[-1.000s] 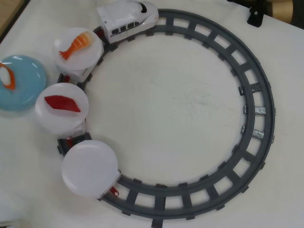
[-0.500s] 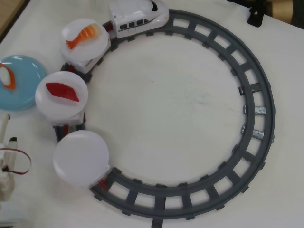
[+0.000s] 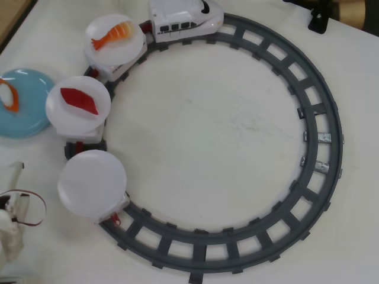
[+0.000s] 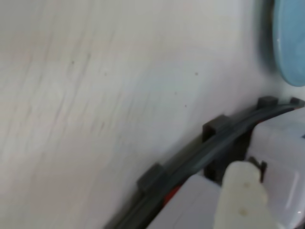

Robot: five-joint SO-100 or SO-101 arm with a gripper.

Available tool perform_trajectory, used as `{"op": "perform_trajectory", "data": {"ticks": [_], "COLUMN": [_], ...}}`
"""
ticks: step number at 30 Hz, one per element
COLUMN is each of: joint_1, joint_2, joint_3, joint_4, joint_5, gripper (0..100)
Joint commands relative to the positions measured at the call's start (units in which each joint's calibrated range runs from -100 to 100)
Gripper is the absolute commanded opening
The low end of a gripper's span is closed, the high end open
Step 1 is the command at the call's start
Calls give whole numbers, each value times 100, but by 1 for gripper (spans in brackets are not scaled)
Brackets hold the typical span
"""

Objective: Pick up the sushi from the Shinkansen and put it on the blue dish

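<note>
The white Shinkansen (image 3: pixel 185 18) rides the grey circular track (image 3: pixel 323 118) at the top of the overhead view. It pulls three cars topped with white plates. The first plate (image 3: pixel 115 38) carries an orange shrimp piece, the second (image 3: pixel 78 106) a dark red piece, and the third (image 3: pixel 92 184) is bare. The blue dish (image 3: pixel 26 109) sits at the left edge with the orange sushi (image 3: pixel 8 96) lying on it, partly cut off by the frame. My gripper (image 3: pixel 14 177) shows only partly at the lower left. The wrist view shows one white fingertip (image 4: pixel 240 191) over the track beside the blue dish (image 4: pixel 291 43).
A red wire loop (image 3: pixel 29 207) hangs off the arm at the lower left. A black clamp (image 3: pixel 320 21) and a brown object sit at the top right corner. A wooden strip borders the table's top left.
The train and its three plates have rolled clockwise along the track. My arm has come into the overhead view at the lower left.
</note>
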Motion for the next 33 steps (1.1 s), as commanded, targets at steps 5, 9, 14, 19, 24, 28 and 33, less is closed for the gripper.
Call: {"op": "perform_trajectory", "data": {"ticks": [5,9,14,19,24,28,33], "joint_1": [-206,-638,-955,-893,-893,-893,-893], "joint_2": [-874,-1579,-1413,-1413,-1413,-1413,-1413], "joint_3": [261,739,1154,1136,1136,1136,1136], "joint_4": [690,1081,1073,1073,1073,1073,1073], "joint_5": [-37,-37,-27,15,20,20,20], "gripper": [24,24,24,24,24,24,24]}}
